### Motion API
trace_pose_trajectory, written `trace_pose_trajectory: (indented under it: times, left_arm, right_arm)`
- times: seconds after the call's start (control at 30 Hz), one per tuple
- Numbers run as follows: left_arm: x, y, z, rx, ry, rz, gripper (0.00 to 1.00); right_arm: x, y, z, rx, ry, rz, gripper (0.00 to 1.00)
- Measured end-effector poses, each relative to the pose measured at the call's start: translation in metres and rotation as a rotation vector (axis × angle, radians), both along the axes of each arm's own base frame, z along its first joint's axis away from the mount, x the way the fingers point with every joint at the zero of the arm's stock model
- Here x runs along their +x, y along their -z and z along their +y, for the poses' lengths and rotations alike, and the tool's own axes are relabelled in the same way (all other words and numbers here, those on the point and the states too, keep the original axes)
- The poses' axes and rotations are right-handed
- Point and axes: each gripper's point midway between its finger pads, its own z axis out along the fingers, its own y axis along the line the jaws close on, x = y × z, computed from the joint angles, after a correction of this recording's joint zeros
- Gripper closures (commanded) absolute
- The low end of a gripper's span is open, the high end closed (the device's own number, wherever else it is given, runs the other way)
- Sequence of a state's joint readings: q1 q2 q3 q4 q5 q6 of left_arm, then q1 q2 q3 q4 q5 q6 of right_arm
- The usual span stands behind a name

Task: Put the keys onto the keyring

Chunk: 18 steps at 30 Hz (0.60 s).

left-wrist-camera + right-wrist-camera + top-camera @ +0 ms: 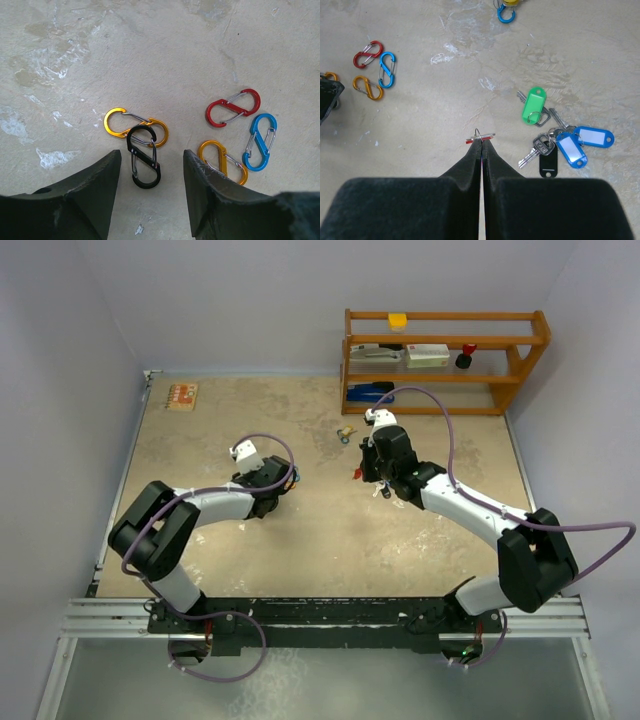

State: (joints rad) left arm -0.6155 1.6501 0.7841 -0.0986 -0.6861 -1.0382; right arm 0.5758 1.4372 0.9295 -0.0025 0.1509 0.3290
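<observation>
Top external shows beige tabletop (300, 530), grey walls (60, 390); left fingers (90, 190) parted, right fingers (465, 170) pinching wire ring (478, 134).

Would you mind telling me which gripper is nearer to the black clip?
Left. The left gripper is directly over the black clip, fingers either side; the right gripper is far off.

Table (320, 530) middle open for passing; S-clips (233, 107) scattered left, key pile (560, 142) right, shelf (445, 315) blocks far right edge.
</observation>
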Motion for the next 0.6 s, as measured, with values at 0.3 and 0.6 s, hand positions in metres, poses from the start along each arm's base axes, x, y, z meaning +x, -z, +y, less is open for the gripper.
trace_pose_trajectory:
  times: [0.3, 0.6]
  left_arm:
    - [0.0021, 0.0013, 0.0001, 0.008, -0.005, 0.000, 0.77]
    - [0.0015, 0.0027, -0.0008, 0.006, 0.000, 0.006, 1.00]
  right_arm:
    - [0.0010, 0.0007, -0.0028, -0.009, 0.014, -0.003, 1.00]
    - [0.0005, 0.0015, -0.0030, -0.009, 0.014, -0.002, 1.00]
